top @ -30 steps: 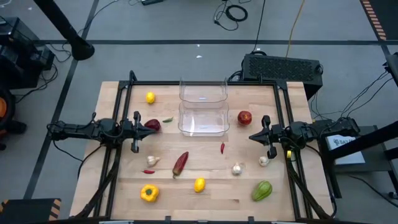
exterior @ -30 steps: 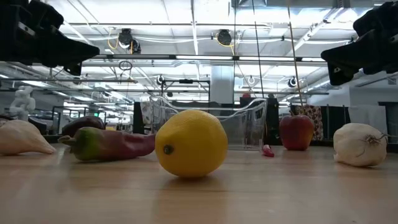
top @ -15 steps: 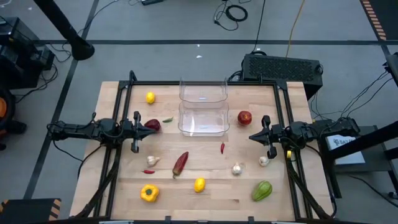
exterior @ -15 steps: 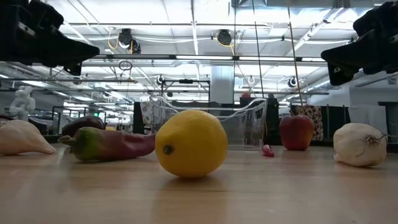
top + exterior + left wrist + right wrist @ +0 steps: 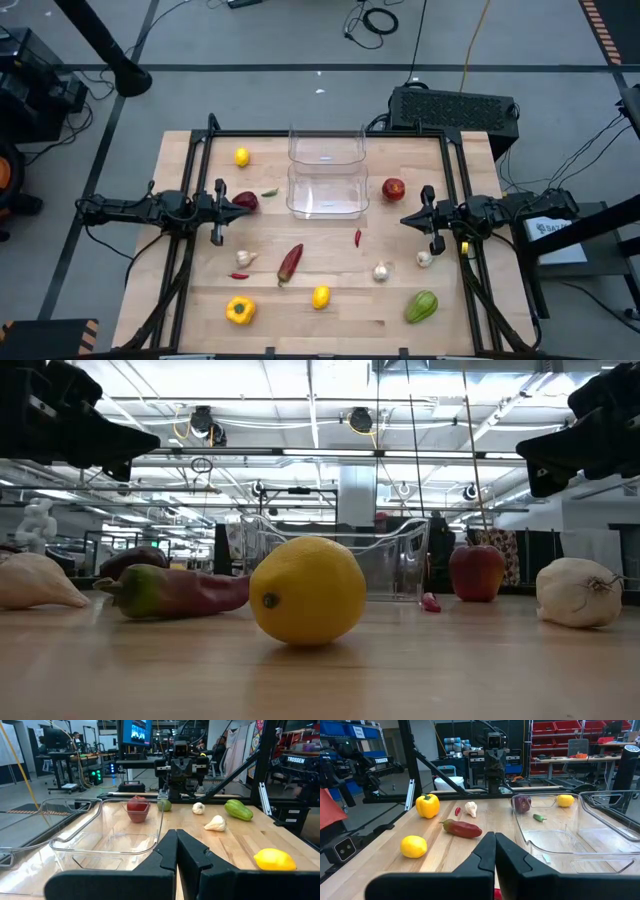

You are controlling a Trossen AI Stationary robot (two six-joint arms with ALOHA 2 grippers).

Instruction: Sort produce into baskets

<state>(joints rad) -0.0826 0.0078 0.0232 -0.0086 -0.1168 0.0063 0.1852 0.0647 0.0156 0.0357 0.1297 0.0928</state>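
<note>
Two clear baskets stand end to end at the table's far middle, nothing in them. Produce lies scattered on the wood: lemons, a red apple, a dark red pepper, a long red pepper, a yellow pepper, a green squash, garlic bulbs and small red chillies. My left gripper is shut, raised at the left, its tips by the dark red pepper. My right gripper is shut, raised at the right, near the apple.
A black box sits just beyond the table's far right corner. Dark rails run along the table's left and right sides under the arms. A small green piece lies left of the nearer basket. Bare wood shows mid-table.
</note>
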